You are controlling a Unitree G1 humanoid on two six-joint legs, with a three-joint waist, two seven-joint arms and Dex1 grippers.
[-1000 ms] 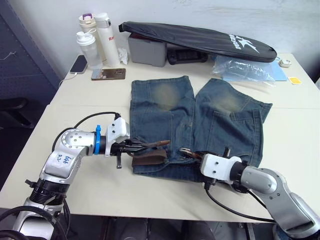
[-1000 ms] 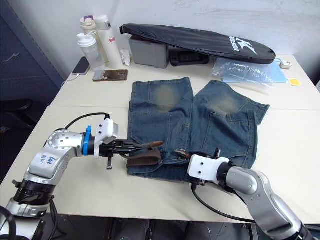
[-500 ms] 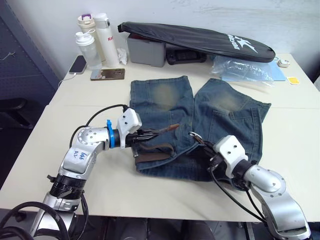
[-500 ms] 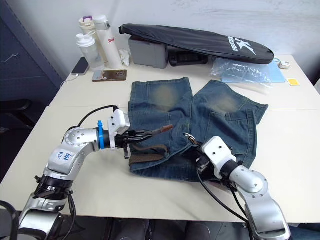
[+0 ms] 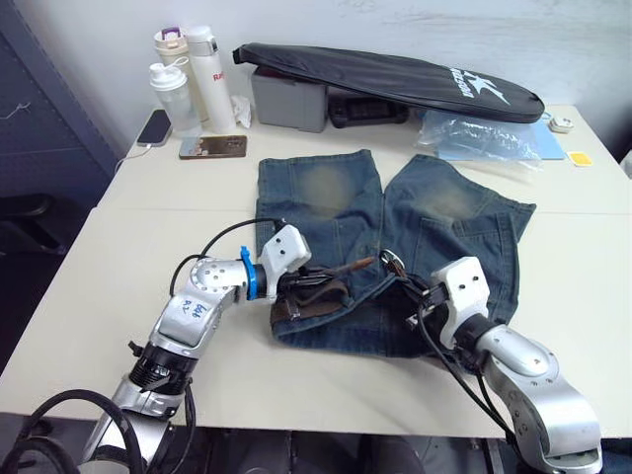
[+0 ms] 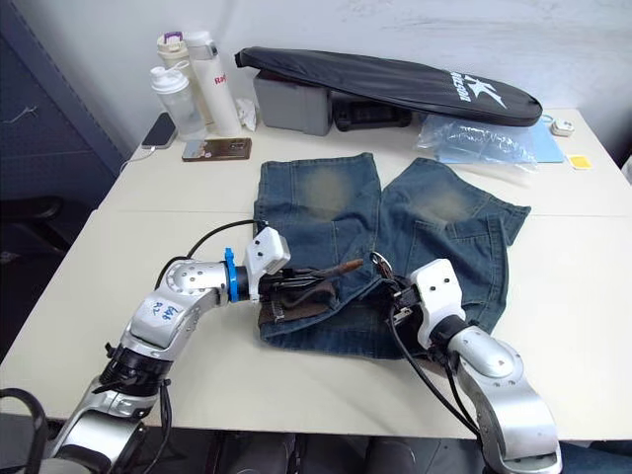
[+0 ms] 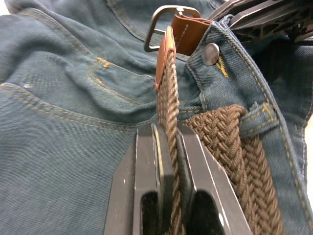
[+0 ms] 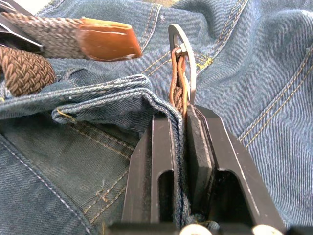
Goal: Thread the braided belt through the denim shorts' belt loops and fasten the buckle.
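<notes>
The denim shorts [image 5: 326, 212] lie flat on the table, waistband toward me and bunched at the middle. The braided belt [image 5: 311, 296] runs along the waistband under a belt loop [image 7: 254, 120]. My left gripper [image 5: 321, 279] is shut on the belt just behind its leather tip [image 8: 107, 41], holding the tip raised and pointing at the buckle [image 5: 392, 264]. My right gripper [image 5: 410, 286] is shut on the belt's leather end right under the silver buckle [image 8: 190, 68], with a fold of waistband denim also between its fingers. A small gap separates tip and buckle.
At the table's far side stand three bottles [image 5: 193, 79], a phone [image 5: 212, 146], a grey box [image 5: 288, 99], a long black bag [image 5: 395, 74] and a clear plastic bag [image 5: 479, 138]. Bare table [image 5: 118, 286] lies to both sides of the shorts.
Both grippers moved away from the near edge and to the right. The left carried the belt tip to the right; the right lifted the buckle end, bunching the waistband.
</notes>
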